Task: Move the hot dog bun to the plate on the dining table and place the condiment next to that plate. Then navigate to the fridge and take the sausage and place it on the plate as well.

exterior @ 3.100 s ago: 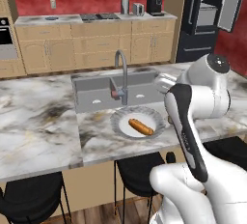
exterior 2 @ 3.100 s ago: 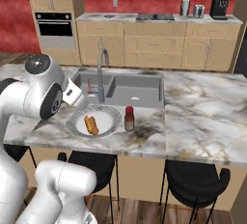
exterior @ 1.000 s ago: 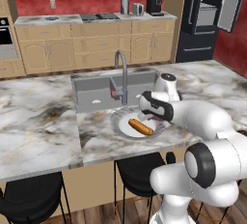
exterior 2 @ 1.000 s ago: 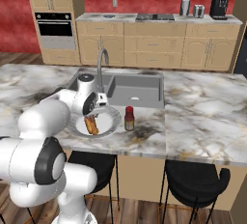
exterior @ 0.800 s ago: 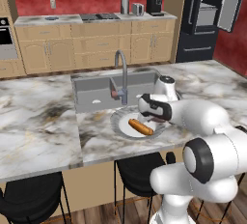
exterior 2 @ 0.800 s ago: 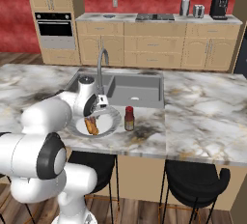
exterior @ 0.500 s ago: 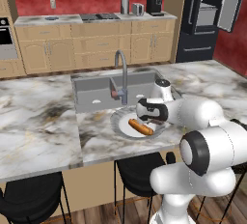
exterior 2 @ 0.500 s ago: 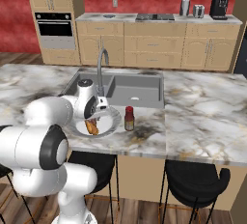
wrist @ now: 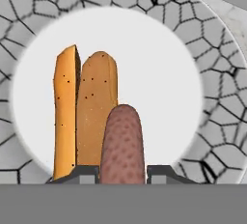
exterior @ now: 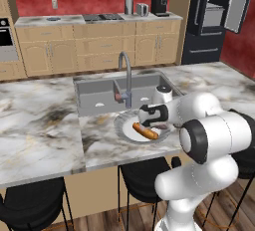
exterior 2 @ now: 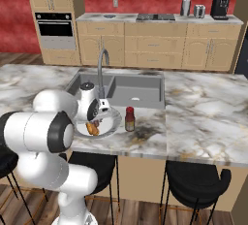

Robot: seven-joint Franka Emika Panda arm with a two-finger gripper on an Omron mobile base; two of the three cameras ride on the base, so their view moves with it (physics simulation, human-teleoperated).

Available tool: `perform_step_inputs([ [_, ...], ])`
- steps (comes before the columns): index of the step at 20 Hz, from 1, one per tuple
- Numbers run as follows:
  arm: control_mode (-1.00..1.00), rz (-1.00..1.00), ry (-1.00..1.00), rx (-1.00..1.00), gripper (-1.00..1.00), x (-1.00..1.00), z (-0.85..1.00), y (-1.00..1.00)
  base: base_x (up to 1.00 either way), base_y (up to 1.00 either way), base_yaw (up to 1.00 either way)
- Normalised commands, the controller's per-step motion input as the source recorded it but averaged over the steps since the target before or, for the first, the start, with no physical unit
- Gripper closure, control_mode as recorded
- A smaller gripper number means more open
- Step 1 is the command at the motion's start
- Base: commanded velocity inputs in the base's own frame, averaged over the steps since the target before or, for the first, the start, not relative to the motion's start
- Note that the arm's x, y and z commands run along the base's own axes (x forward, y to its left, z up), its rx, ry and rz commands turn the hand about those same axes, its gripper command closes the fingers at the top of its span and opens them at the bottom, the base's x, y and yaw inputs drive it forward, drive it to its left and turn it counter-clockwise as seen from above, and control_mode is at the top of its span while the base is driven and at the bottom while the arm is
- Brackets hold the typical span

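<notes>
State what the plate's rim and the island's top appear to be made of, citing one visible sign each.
The plate: rim looks like greyish glass, given its dark crackled cell pattern; the centre is plain matte white. The dining table: top looks like polished marble, white-grey with dark veining.

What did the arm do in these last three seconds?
It swung down from above the table to just over the plate, carrying the sausage in its gripper beside the bun. The bun, plate and condiment stayed put.

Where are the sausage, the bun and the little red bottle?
sausage (wrist: 122, 143), hand view, middle of its reddish-brown body.
hot dog bun (wrist: 96, 107), hand view, its wider half.
condiment (exterior 2: 129, 120), right base view, bottle's label.
</notes>
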Motion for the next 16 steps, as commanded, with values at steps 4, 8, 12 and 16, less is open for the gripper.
perform_step_inputs([
  [4,-1.0,0.01,-0.07,-0.02,-1.0,0.09,-0.22,0.0,0.0,0.0,0.0],
  [8,-1.0,0.02,-0.11,0.0,-1.0,0.05,-0.14,0.0,0.0,0.0,0.0],
  [12,-1.0,0.03,-0.13,0.0,-1.0,0.01,0.01,0.0,0.0,0.0,0.0],
  [16,-1.0,0.0,-0.01,0.0,-1.0,-0.02,0.32,0.0,0.0,0.0,0.0],
])
